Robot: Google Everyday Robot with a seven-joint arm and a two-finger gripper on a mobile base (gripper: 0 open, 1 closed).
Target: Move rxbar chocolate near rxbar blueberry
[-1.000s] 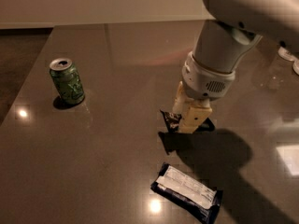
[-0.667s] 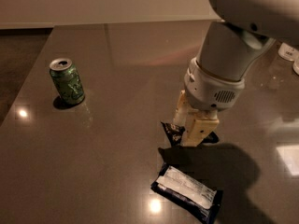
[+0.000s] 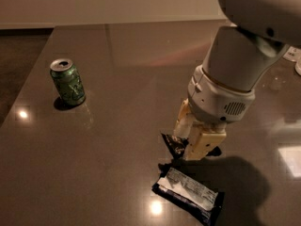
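Low in the middle of the frame, the gripper (image 3: 186, 149) is opening over the rxbar chocolate (image 3: 171, 144), though only a crumpled black corner pokes out left of its cream fingers. The rxbar blueberry (image 3: 189, 195) lies just below on the dark table (image 3: 122, 126), its right end in the arm's shadow. A green soda can (image 3: 68, 82) stands well apart at upper left.
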